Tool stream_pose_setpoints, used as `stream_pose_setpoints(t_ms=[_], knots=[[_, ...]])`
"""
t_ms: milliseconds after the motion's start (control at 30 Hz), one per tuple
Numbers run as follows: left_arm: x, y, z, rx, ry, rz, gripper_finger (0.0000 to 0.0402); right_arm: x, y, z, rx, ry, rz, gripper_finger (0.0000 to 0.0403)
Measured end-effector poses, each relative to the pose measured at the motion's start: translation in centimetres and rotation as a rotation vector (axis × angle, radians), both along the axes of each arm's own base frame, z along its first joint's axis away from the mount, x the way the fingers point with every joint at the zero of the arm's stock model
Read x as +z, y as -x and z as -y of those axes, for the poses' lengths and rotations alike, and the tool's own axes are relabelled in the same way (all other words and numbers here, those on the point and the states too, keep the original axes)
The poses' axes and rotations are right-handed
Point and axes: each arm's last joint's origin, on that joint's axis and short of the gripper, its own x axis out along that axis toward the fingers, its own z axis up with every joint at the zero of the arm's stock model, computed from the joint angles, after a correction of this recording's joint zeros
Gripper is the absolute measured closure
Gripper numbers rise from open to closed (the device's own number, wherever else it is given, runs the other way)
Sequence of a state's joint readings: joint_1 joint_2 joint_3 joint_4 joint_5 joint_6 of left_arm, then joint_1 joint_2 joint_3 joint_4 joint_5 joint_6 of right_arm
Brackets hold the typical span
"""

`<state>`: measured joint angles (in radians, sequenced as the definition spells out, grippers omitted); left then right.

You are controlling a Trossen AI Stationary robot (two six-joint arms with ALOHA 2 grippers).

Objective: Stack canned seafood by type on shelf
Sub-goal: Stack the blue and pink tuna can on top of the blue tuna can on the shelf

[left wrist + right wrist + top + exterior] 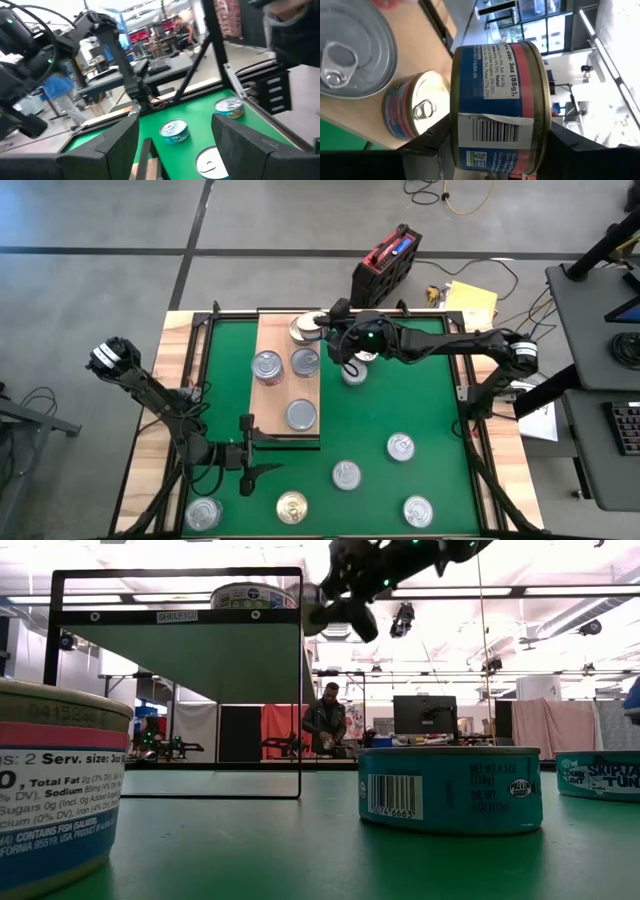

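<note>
The right tool (pixel 495 145) grips a blue-and-red can (pixel 497 107) above the shelf's (pixel 272 395) far end. The left tool (pixel 262 457) waits open-fingered and empty just beside the shelf's near edge.

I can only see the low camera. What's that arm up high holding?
Observer: The right gripper is shut on a round blue-and-red labelled metal tin.
Operator: Where over the table is it?
Observer: Over the far end of the light rectangular wooden board.
Operator: And the other arm?
Observer: The left gripper hangs open and empty by the board's near end.
</note>
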<state>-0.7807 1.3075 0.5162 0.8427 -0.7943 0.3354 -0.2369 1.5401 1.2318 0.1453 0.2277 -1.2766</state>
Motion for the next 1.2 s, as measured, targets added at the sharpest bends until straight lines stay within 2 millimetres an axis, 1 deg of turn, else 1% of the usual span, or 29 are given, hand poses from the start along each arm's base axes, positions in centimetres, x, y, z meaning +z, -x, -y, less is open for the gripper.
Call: stream_pose_setpoints(t_ms=[133,233,367,633,1200], knots=[[0.3,-0.1,-0.1,0.078,0.018,0.005,0.0169,-1.2,-0.7,0.8,-0.012,0.007,-0.041,0.0221],[0.6,-0.1,-0.1,0.116,0.027,0.010,0.0169,-1.5,-1.2,1.2,-0.014,0.020,-0.052,0.0221],[0.8,-0.2,-0.1,0.121,0.033,0.015,0.0169,-1.5,-1.6,1.4,-0.011,0.043,-0.061,0.0221],[0.4,-0.2,-0.2,0.159,0.016,-0.016,0.0169,-0.7,-1.3,1.4,-0.011,0.049,-0.048,0.0221],[0.2,-0.2,-0.2,0.161,0.007,-0.031,0.0169,-1.2,-1.2,1.3,-0.034,-0.017,-0.054,0.0221]])
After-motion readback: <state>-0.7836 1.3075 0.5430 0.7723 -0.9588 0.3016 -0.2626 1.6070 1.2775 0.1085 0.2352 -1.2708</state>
